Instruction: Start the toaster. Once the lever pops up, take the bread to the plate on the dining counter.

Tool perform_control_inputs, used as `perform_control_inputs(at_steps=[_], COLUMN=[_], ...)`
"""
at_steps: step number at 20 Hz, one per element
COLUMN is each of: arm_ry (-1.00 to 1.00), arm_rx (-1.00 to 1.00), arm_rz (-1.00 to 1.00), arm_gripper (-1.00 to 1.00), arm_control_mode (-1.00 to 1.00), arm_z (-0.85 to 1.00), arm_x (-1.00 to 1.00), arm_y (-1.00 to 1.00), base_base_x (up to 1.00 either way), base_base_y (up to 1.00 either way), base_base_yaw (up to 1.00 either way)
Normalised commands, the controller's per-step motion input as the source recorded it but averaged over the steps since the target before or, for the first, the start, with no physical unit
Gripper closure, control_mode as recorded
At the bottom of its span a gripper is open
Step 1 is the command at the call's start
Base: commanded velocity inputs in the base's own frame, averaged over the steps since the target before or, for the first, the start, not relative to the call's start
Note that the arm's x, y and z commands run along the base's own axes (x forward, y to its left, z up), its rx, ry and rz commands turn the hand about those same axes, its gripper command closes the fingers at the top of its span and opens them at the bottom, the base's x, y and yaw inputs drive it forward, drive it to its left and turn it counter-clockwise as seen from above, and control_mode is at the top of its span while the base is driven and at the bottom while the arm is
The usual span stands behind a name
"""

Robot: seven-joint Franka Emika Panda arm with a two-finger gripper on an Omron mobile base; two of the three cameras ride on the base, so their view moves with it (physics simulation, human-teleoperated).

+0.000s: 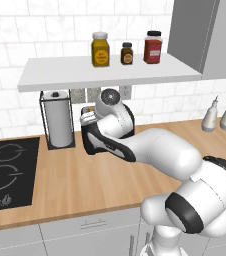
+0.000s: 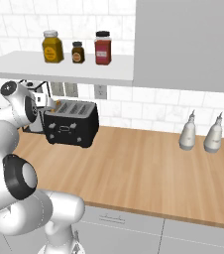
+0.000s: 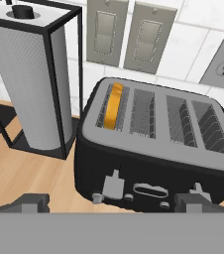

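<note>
Toaster (image 3: 148, 144) on the wood worktop (image 2: 148, 163), just right of the wire-framed paper-towel roll (image 3: 32, 84) and below the wall switches (image 3: 126, 34). The bread (image 3: 115, 104) stands in the toaster's leftmost slot – only its orange-yellow crust edge shows. The gripper (image 3: 114, 201) hovers above the toaster's front, fingers (image 3: 32, 202) spread wide, holding nothing. The step in hand is judged to be pressing the lever (image 3: 113, 183) – best to descend squarely onto the left lever, push straight down and avoid the small knobs beside it

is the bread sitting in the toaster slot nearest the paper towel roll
Yes, in the hand view the bread stands in the toaster's end slot, on the side next to the paper towel roll.
</note>
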Motion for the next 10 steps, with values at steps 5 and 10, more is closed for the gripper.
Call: perform_control_inputs(at_steps=[5, 10], arm_ry=[0.00, 0.00], arm_rx=[0.00, 0.00], arm_rz=[0.00, 0.00], arm_gripper=[-1.00, -1.00], arm_control_mode=[-1.00, -1.00], arm_z=[0.00, 0.00], arm_x=[0.00, 0.00], arm_y=[0.00, 0.00], base_base_x=[0.00, 0.00], base_base_y=[0.00, 0.00], base_base_yaw=[0.00, 0.00])
